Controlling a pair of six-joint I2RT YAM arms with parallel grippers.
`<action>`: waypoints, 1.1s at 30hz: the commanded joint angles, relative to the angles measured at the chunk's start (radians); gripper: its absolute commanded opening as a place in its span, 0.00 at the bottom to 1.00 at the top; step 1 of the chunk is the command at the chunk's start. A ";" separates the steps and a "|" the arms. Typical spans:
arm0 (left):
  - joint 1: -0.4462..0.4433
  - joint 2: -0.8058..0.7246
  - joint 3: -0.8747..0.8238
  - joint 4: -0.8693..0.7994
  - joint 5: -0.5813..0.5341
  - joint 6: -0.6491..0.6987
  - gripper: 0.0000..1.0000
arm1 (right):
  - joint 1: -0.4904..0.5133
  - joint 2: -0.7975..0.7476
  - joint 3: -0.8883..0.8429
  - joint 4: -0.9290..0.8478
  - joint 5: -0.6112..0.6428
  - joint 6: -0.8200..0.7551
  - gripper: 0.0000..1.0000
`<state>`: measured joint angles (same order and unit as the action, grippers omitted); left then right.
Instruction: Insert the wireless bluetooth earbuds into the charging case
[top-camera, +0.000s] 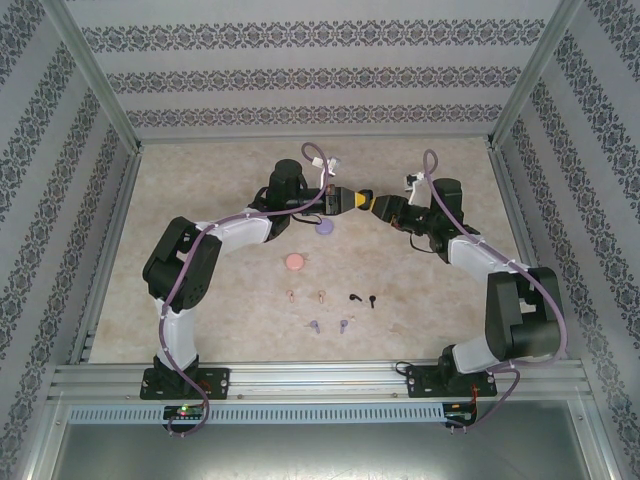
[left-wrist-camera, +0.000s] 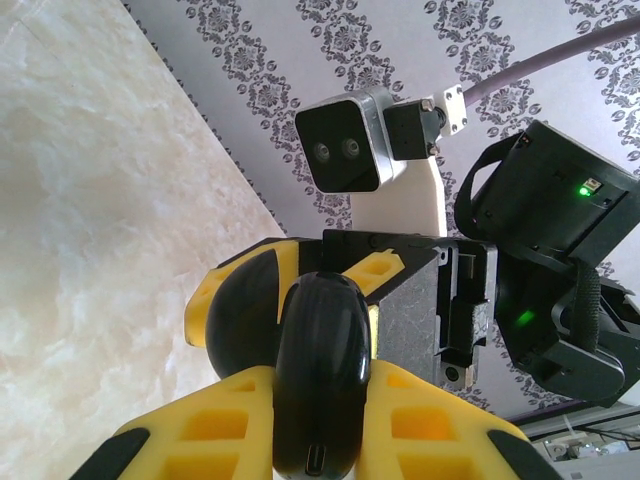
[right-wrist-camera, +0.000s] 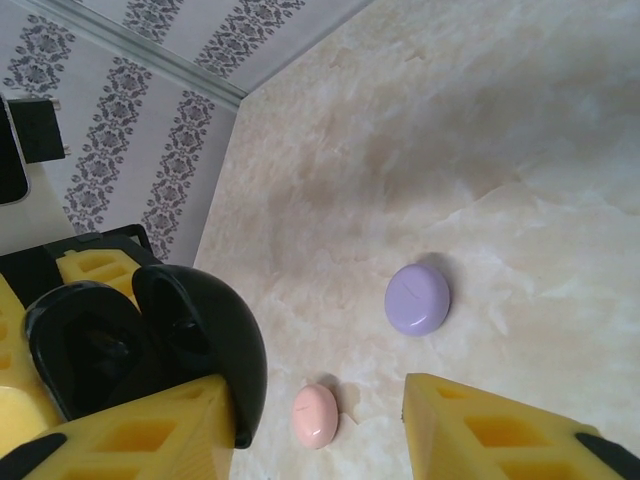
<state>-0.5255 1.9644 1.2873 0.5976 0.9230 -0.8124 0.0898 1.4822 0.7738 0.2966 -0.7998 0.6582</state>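
Top external view takes in the marbled table (top-camera: 200, 180), boxed by patterned walls. The left arm (top-camera: 190, 260) and right arm (top-camera: 510, 300) reach in from the near edge and meet over the table's far centre. The left gripper (top-camera: 345, 202) is clamped on the black charging case (right-wrist-camera: 150, 340), its yellow fingers (left-wrist-camera: 220, 430) pressing the shell from both sides, and it holds the case up off the table. From the right wrist the case stands open, with the hollow body on one side and the domed lid swung up. The right gripper (right-wrist-camera: 310, 400) faces it with its jaws apart. One finger lies just beside the lid and the other is well clear of it. On the table below, the light purple case (top-camera: 323, 228) lies shut, and the pink case (top-camera: 296, 262) lies shut a little nearer the bases. Nearer again is a loose row of earbuds, the pinkish-tan earbuds (top-camera: 291, 296) on the left and the black earbuds (top-camera: 354, 297) on the right. The light purple earbuds (top-camera: 314, 326) lie closest to the bases. All six rest on the bare table, outside every case.
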 joint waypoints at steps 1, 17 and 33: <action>-0.020 -0.025 0.038 0.053 0.031 -0.001 0.00 | 0.003 0.021 0.030 0.018 -0.004 -0.005 0.43; -0.042 -0.008 0.033 0.061 0.025 -0.004 0.00 | 0.004 0.037 0.073 0.035 -0.018 0.025 0.16; -0.044 -0.005 0.035 -0.017 -0.120 0.016 0.51 | 0.004 0.005 0.114 -0.078 0.002 -0.015 0.00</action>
<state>-0.5499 1.9648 1.2915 0.5922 0.8333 -0.8139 0.0940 1.5017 0.8463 0.2558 -0.8246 0.6765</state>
